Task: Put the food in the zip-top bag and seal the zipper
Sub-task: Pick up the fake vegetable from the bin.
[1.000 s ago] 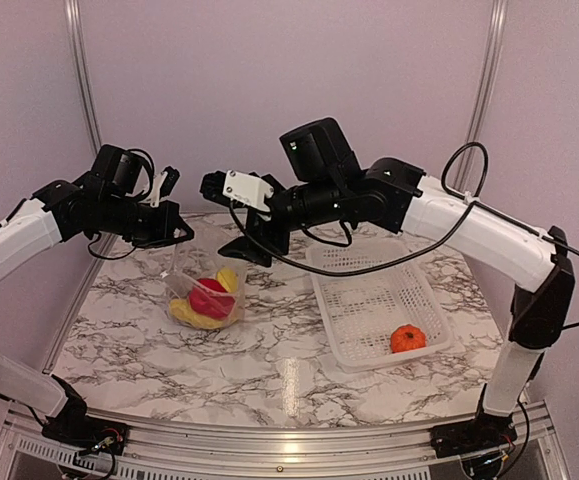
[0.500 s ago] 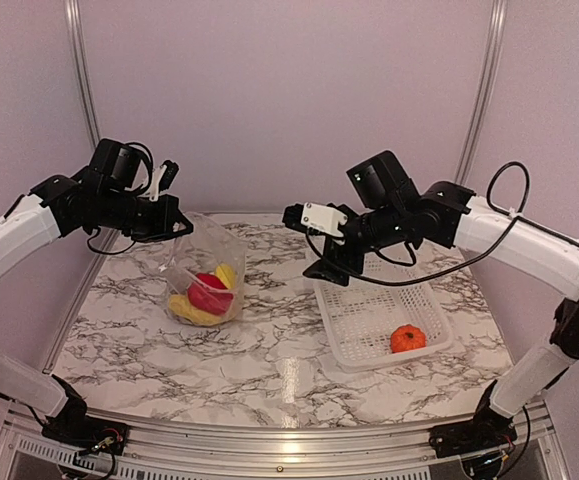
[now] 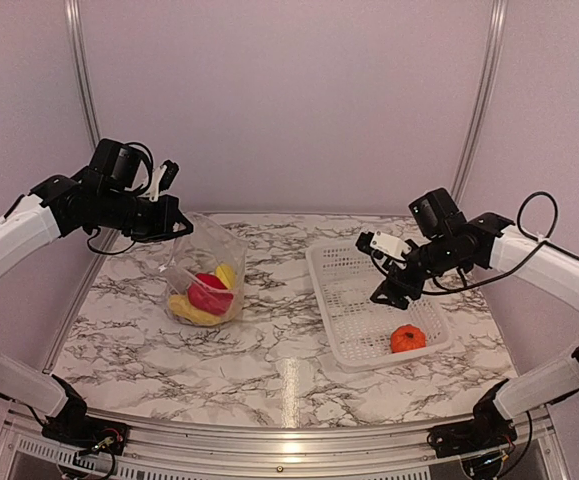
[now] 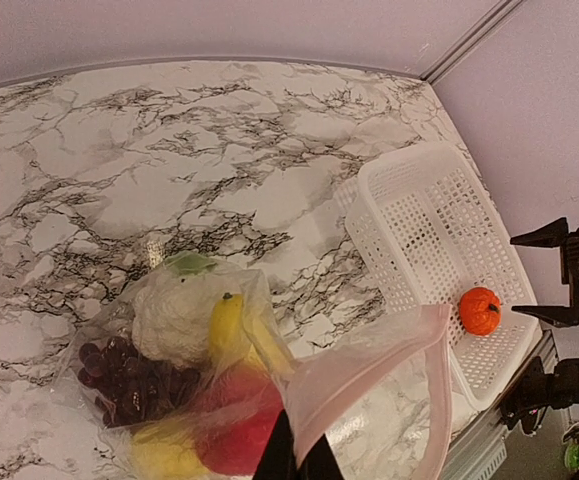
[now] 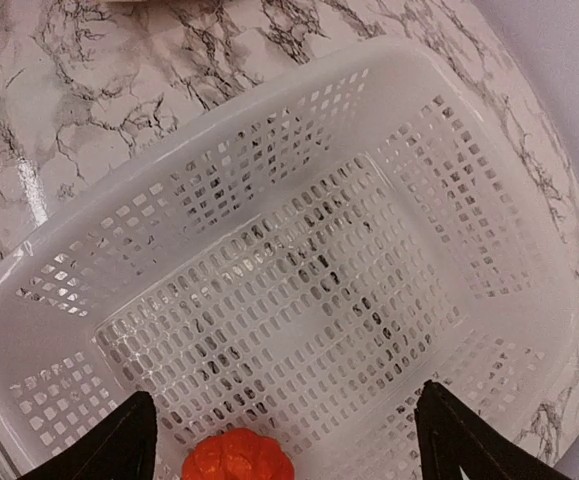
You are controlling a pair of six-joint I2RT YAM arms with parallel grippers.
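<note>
The left pincer (image 4: 294, 457) is clamping the bag (image 3: 207, 265) by its rim, holding the mouth up and open above the worktop (image 3: 269, 350). The right pincer (image 5: 284, 440), jaws apart, is hovering over the basket (image 5: 299, 250), apparently lining up on the orange fruit (image 5: 237, 460), the only piece outside the bag.

White lattice basket (image 3: 361, 312) on marble tabletop (image 3: 269, 355), rt side; lilac walls (image 3: 289, 100) + metal posts (image 3: 81, 70) behind

One bag (image 3: 209, 262): clear, crinkled plastic, upright at 9 o'clock on the table (image 3: 269, 370), mouth lifted and open; zipper (image 4: 435, 390) unsealed; contents heaped together: white cauliflower (image 4: 174, 310), dark grapes (image 4: 129, 380), two yellow pieces (image 4: 229, 325), red pepper (image 4: 234, 430); orange fruit (image 3: 406, 338): round, outside the bag, at 4 o'clock in the white basket (image 3: 364, 300).
</note>
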